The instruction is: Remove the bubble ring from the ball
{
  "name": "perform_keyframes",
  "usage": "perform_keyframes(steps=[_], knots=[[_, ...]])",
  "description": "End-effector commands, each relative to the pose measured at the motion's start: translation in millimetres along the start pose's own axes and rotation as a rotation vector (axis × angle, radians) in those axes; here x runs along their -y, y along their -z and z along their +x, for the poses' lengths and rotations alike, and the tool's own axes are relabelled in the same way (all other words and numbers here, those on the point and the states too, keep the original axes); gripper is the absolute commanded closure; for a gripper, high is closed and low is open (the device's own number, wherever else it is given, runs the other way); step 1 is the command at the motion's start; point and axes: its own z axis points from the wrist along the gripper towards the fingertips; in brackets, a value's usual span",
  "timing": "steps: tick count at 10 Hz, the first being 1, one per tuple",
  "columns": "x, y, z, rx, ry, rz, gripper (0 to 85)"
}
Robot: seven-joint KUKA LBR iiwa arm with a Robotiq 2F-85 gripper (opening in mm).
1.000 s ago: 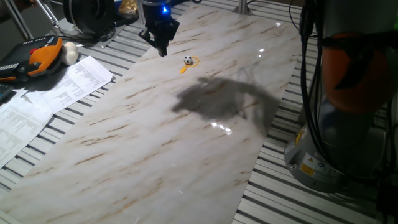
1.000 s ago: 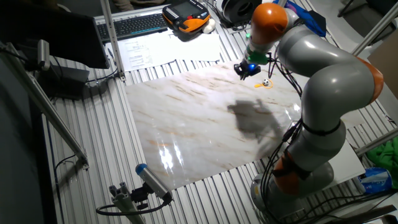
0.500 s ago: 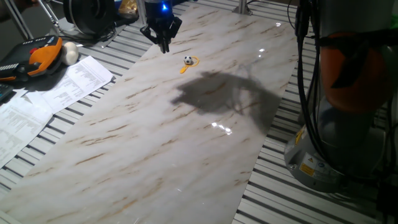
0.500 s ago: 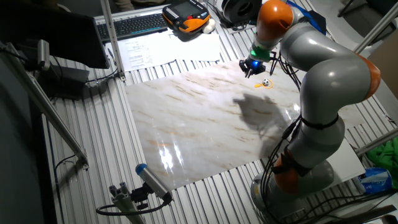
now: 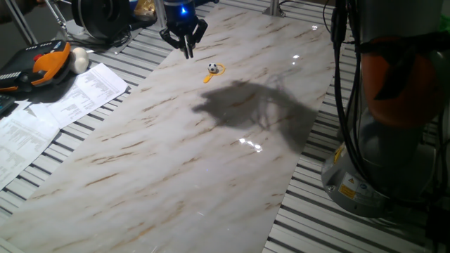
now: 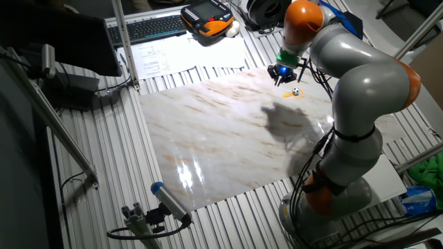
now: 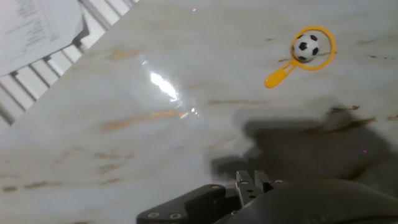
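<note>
The ball [image 5: 212, 68], tiny and white with dark spots, lies on the marble board [image 5: 176, 154] near its far end. The orange-yellow bubble ring [image 5: 209, 77] lies flat around it, handle stub pointing to the near left. Both also show in the other fixed view, ball [image 6: 295, 91], and in the hand view, ball [image 7: 305, 46] inside the ring [image 7: 278, 74] at the upper right. My gripper [image 5: 186, 49] hangs above the board, left of and behind the ball, apart from it. Its fingertips [image 7: 246, 183] sit close together and hold nothing.
Printed papers [image 5: 63, 98] lie left of the board on the slatted table. An orange-black handheld unit [image 5: 42, 63] and a plain cream ball [image 5: 79, 60] lie beyond them. The arm's own base [image 5: 380, 161] stands at the right. A keyboard [image 6: 149, 28] lies at the back.
My gripper has shifted a little to the right and toward the far edge of the board, staying above it. The ball and ring have not moved.
</note>
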Motion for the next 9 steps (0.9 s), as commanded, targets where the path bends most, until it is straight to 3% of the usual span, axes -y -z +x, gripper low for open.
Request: perform_keyframes(steps=[1, 4, 6, 8, 9], knots=[[-0.1, -0.5, -0.3, 0.002, -0.152, 0.002, 68.0], [1.6, 2.4, -1.2, 0.01, -0.186, 0.003, 68.0], [1.6, 2.4, -1.7, 0.036, -0.186, -0.014, 68.0], [1.2, 3.2, -0.6, -0.005, -0.205, -0.054, 68.0], [1.2, 3.2, -0.6, -0.033, -0.263, -0.053, 68.0]])
